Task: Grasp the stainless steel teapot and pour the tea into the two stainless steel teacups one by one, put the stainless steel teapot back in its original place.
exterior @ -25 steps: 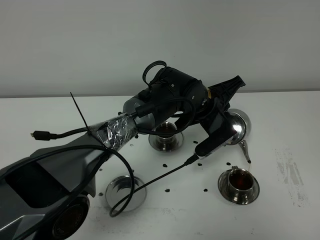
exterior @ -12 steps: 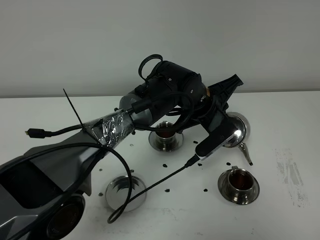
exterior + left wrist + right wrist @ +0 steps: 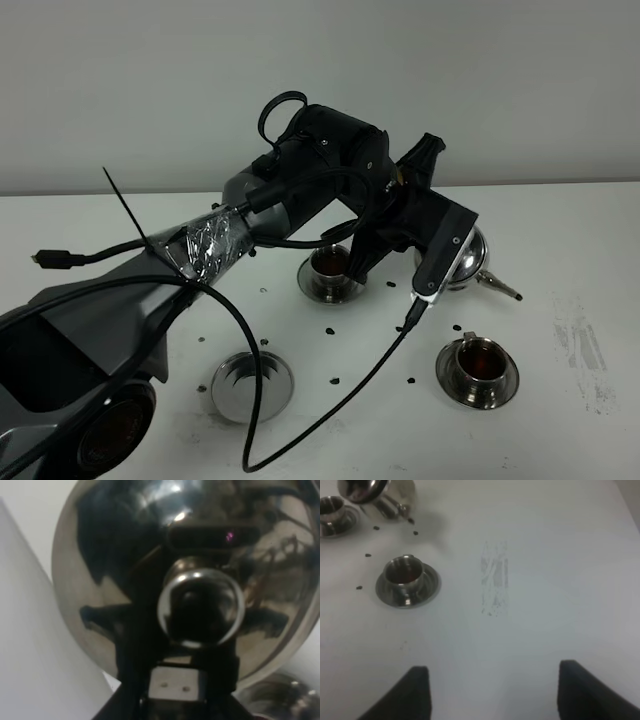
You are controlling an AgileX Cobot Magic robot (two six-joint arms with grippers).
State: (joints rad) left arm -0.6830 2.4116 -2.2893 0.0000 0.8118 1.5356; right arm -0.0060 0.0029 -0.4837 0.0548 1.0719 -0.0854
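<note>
The stainless steel teapot (image 3: 470, 258) hangs above the table right of centre, its spout (image 3: 500, 288) pointing right and roughly level. My left gripper (image 3: 452, 262) is shut on its handle side; the fingertips are hidden. In the left wrist view the teapot (image 3: 115, 580) fills the frame, its lid knob (image 3: 200, 605) in the middle above the gripper (image 3: 176, 680). One teacup (image 3: 478, 366) holds brown tea on its saucer, front right. The other teacup (image 3: 330, 268) sits behind the arm. The empty round saucer (image 3: 240, 385) lies front left. My right gripper (image 3: 495, 695) is open over bare table.
Dark tea spots (image 3: 330, 330) dot the white table (image 3: 580, 250) between the cups. A loose black cable (image 3: 330, 400) from the left arm droops over the table near the empty saucer. A faint scuff mark (image 3: 495, 577) lies on the right side.
The left wrist has rotated and lifted, bringing the teapot from a steep downward tilt over the front right teacup back to about level. The spout swung up and to the right.
</note>
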